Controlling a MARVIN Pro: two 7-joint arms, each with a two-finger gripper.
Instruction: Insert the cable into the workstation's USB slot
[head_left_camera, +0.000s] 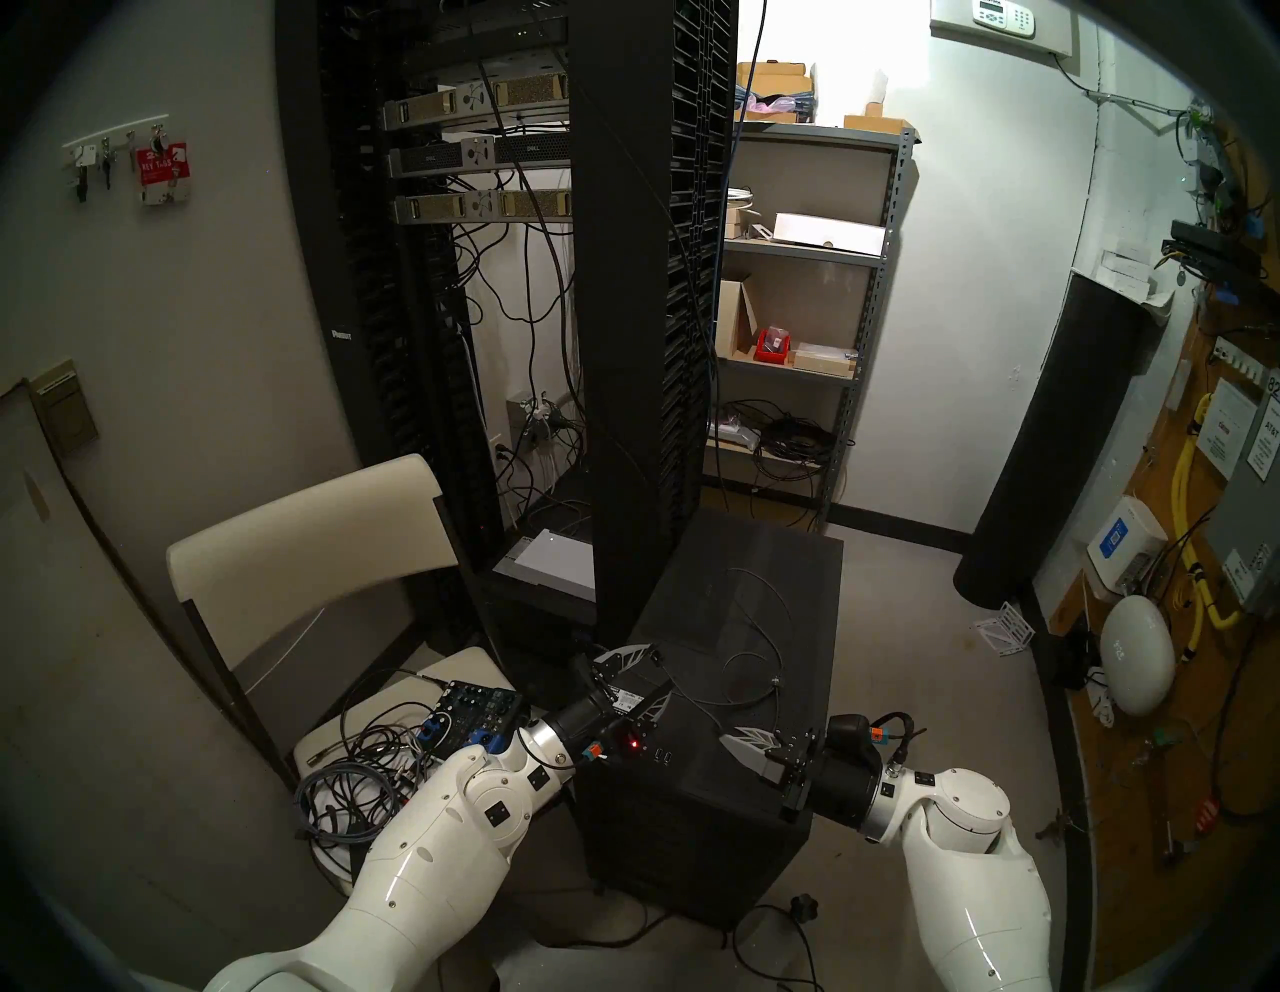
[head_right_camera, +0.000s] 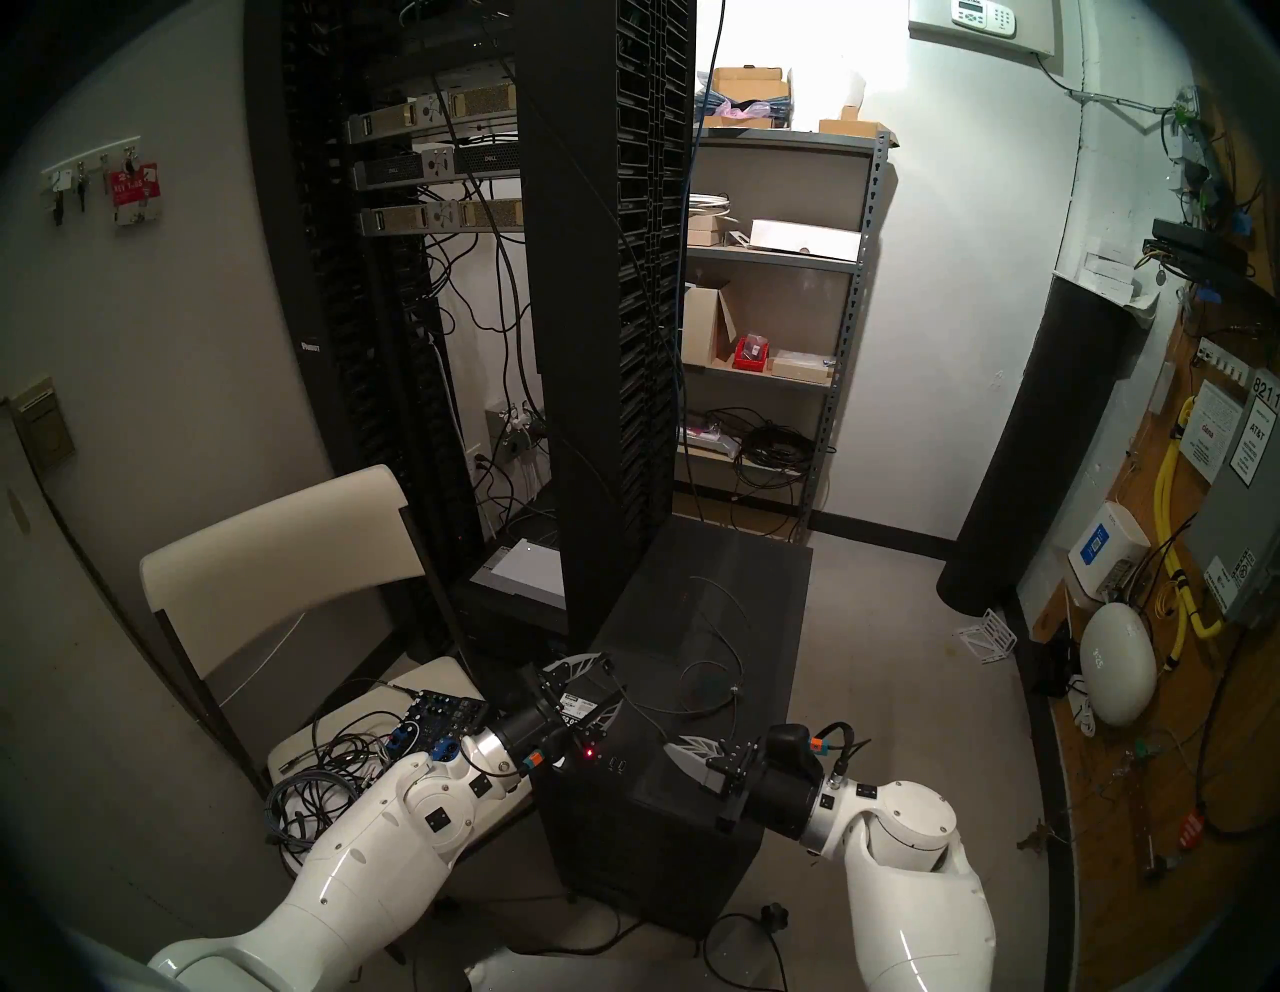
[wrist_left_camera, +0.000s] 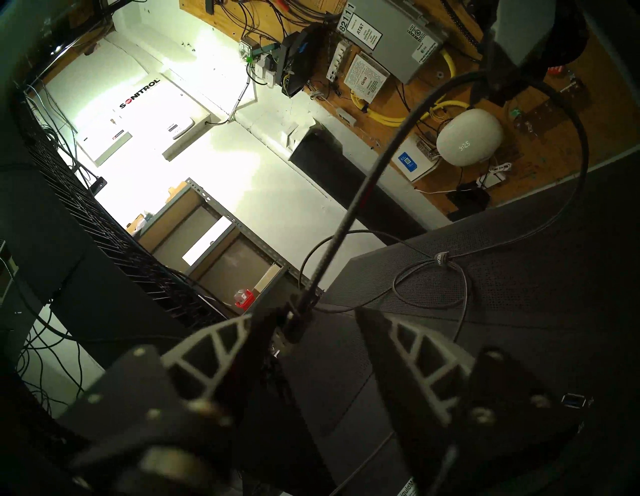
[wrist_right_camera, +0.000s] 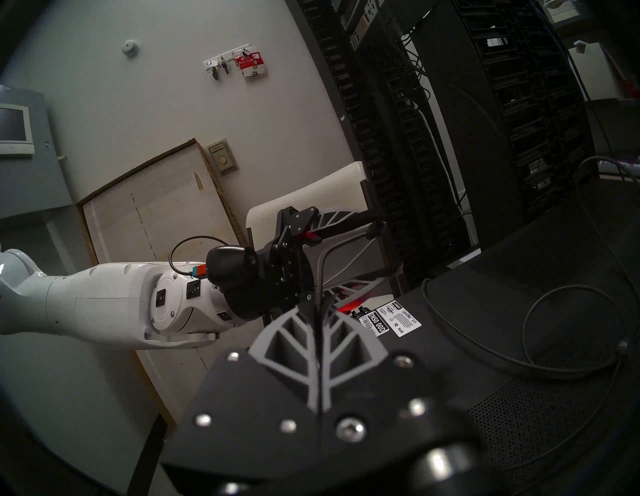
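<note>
Beside the server rack (head_left_camera: 651, 277), workstation (head_left_camera: 748, 609) on grey floor (head_left_camera: 900, 623)

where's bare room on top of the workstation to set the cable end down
The near right part of the workstation top is bare mesh, between the USB slot pair and the right gripper. The back is mostly bare too. The middle is crowded with the cable loops, and the left gripper fills the near left corner.
</note>
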